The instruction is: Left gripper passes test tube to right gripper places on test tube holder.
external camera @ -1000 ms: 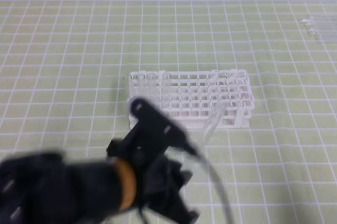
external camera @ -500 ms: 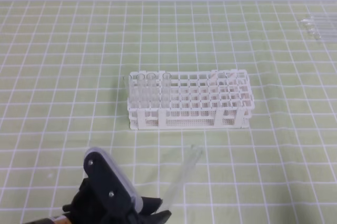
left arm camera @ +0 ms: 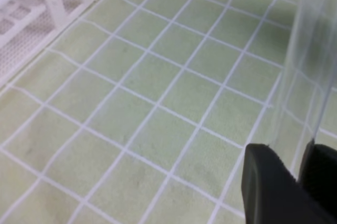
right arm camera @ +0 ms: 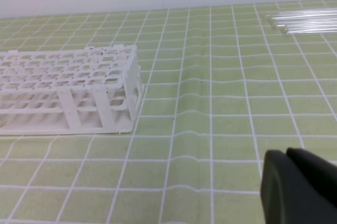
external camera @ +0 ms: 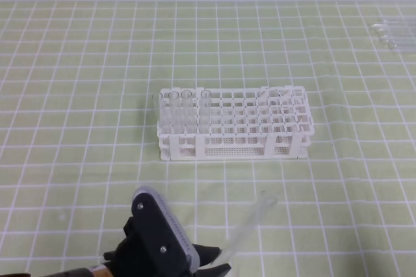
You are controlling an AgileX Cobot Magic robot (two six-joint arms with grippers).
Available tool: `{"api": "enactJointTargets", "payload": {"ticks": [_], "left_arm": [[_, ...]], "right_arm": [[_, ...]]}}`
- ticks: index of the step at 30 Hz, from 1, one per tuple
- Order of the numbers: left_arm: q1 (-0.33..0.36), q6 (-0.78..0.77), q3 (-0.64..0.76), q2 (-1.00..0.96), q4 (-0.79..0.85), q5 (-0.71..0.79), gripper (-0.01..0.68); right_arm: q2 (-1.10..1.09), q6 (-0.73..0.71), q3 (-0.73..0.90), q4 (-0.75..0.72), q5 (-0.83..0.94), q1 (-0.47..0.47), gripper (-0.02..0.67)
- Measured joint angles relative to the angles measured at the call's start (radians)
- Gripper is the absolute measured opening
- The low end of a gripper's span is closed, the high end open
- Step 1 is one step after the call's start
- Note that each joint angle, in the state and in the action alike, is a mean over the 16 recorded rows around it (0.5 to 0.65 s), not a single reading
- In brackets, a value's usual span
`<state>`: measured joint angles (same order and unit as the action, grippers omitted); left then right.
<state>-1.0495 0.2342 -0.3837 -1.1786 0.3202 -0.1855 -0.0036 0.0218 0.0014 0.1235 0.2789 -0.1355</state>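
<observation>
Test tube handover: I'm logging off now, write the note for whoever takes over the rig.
Left gripper: shut on the clear glass test tube, held tilted low in front of the white lattice plastic test tube holder.
Right gripper: shut, empty, off to the holder's right.
Done: tube picked up.
Left: pass it to the right gripper, then place it in the holder, which already has four tubes at its left end.

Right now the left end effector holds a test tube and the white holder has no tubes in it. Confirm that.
Not quite. The left end effector does hold the test tube, but the white holder is not without tubes: the exterior high view shows clear tubes standing at its left end.
</observation>
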Motion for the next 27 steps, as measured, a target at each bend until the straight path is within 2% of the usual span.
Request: {"api": "enactJointTargets", "payload": {"ticks": [5,17,20,27], "left_arm": [[0.000,-0.009,0.000,-0.041,0.000,-0.061,0.101],[0.000,-0.029,0.000,-0.075,0.000,-0.218,0.107],[0.000,-0.033,0.000,-0.075,0.000,-0.242,0.107],[0.000,-0.040,-0.004,-0.075,0.001,-0.269,0.108]], "right_arm": [[0.000,0.011,0.000,0.094,-0.022,0.000,-0.018],[0.000,0.046,-0.001,0.788,-0.229,0.000,-0.018],[0.000,0.041,-0.001,0.921,-0.271,0.000,-0.018],[0.000,-0.025,-0.008,0.979,-0.238,0.000,-0.018]]}}
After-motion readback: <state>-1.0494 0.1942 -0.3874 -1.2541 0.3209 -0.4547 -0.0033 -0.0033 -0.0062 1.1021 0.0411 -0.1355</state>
